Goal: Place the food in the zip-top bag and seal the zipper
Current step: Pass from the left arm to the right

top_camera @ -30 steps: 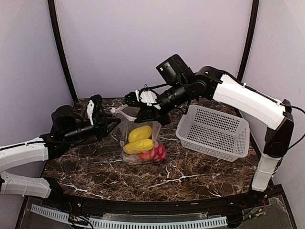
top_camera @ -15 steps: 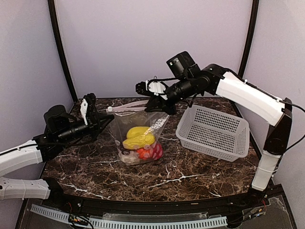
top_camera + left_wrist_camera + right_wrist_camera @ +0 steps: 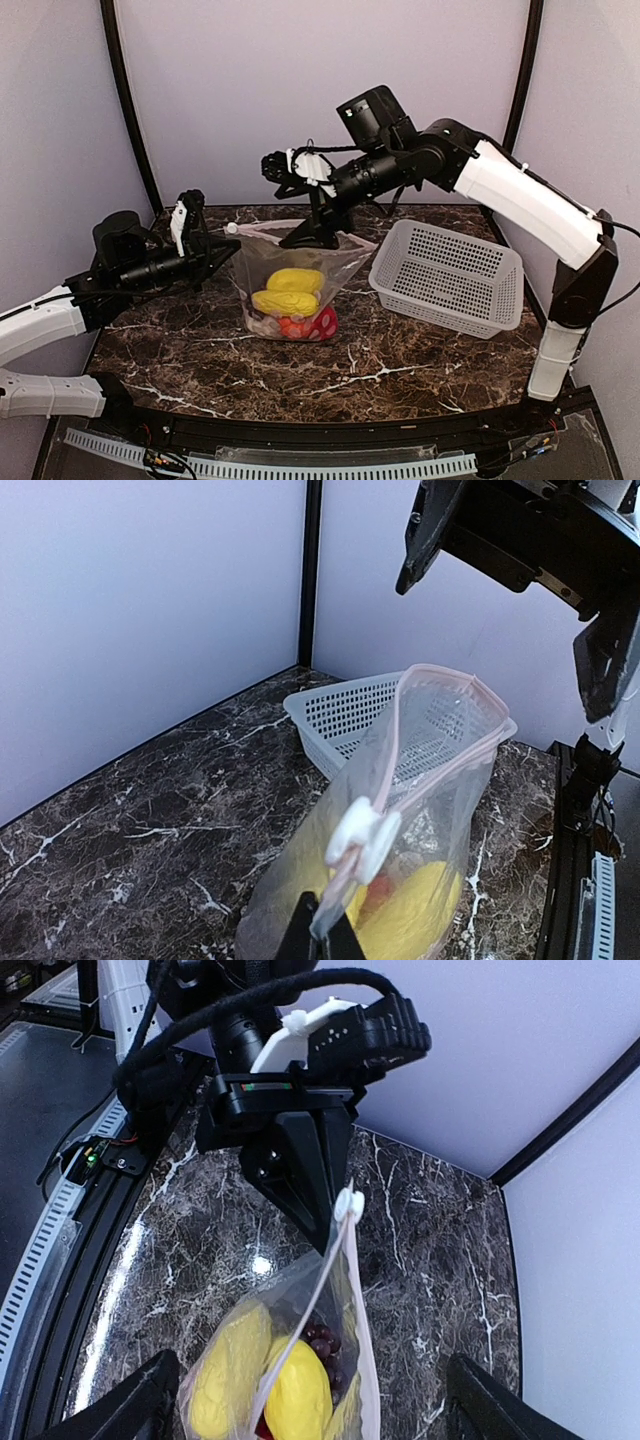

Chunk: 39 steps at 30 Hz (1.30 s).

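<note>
— At the left of the tabletop (image 3: 400, 370), what is the left end effector (image 3: 224, 250) doing?

— It is closed on the near-left top corner of the zip-top bag (image 3: 262, 272). The left wrist view shows its fingertips pinched together on the plastic just under the white slider (image 3: 362, 838).

— And the bag itself?

— It stands upright at the middle of the tabletop, its bottom resting on the marble. The zipper (image 3: 394, 738) runs up from the slider as a pinkish strip, and the two sides are parted, so the mouth is an open loop.

— Is the food in it?

— Yes. Two yellow pieces (image 3: 290, 290) lie one over the other in the lower half, with red pieces (image 3: 312, 324) beneath them. The right wrist view also shows dark grapes (image 3: 322, 1345) among them.

— What about the right end effector (image 3: 285, 203)?

— It hangs above the bag's mouth with its fingers spread wide and nothing between them. It is not touching the plastic.

— Anything further right?

— A white perforated basket (image 3: 450, 272) sits on the tabletop just beside the bag.
</note>
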Each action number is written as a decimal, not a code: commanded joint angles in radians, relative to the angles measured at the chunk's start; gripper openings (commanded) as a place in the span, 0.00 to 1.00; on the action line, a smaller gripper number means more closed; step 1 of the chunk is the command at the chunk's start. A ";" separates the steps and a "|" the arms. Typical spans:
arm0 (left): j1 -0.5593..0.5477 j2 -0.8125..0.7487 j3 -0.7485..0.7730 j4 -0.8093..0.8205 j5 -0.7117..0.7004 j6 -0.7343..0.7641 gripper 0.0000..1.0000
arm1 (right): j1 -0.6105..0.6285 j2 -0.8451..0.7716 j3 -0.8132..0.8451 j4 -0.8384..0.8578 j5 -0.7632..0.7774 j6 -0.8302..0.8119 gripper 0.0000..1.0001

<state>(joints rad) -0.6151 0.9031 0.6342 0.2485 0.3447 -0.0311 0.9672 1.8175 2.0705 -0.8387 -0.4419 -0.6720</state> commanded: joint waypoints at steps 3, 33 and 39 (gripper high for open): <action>0.004 -0.018 0.044 0.024 0.031 -0.026 0.01 | 0.042 0.135 0.144 -0.036 -0.018 0.089 0.94; 0.003 0.042 0.067 0.036 0.137 0.019 0.18 | 0.061 0.193 0.147 -0.001 0.060 0.104 0.03; 0.003 0.084 0.089 0.045 0.182 0.025 0.18 | 0.060 0.184 0.141 -0.002 0.063 0.102 0.02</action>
<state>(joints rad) -0.6151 0.9752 0.6895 0.2646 0.4660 -0.0181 1.0187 2.0125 2.2139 -0.8612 -0.3695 -0.5667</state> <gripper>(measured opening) 0.186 0.026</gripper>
